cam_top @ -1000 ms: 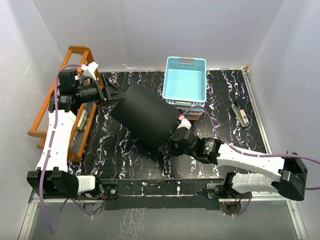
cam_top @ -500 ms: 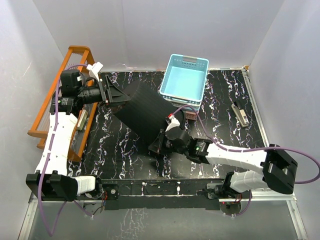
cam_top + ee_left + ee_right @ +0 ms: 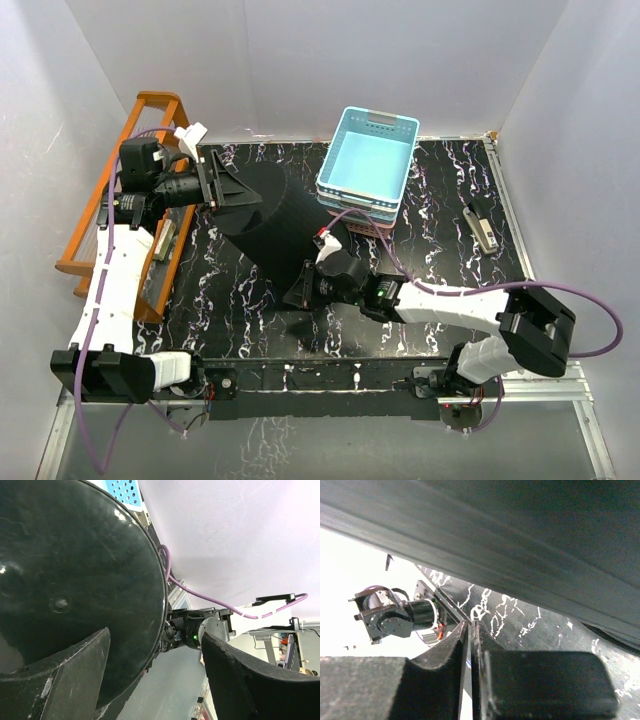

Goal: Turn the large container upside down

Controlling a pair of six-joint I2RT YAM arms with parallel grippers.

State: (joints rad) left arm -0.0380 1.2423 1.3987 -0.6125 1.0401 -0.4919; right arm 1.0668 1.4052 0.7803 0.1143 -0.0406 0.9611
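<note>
- Since a second ago, the large container [image 3: 270,225] has been tipped steeper, and its open end has been carried left by the right end effector [image 3: 298,295]. The blue basket [image 3: 366,165] has been turned slightly askew.
- The large container is held tilted over the left-middle of the worktop [image 3: 440,200]. Its closed base is raised toward the far left and its mouth is low toward the near side. Whether the mouth touches the worktop cannot be told.
- The right end effector is narrowed beneath the container's side at the near end. In the right wrist view the two fingers [image 3: 540,680] are seen almost together, with nothing pinched in the slit between them. The ribbed side [image 3: 530,540] runs across above them.
- The left end effector [image 3: 228,190] is spread wide at the container's base. In the left wrist view the glossy round base [image 3: 70,580] is seen just beyond one finger [image 3: 60,680]. Contact cannot be confirmed.
- The blue basket is stacked on a white and a pink basket, just right of the container at the far side.
- An orange rack [image 3: 160,100] is set along the left edge.
- A small grey object [image 3: 482,227] is seen well apart on the right.
</note>
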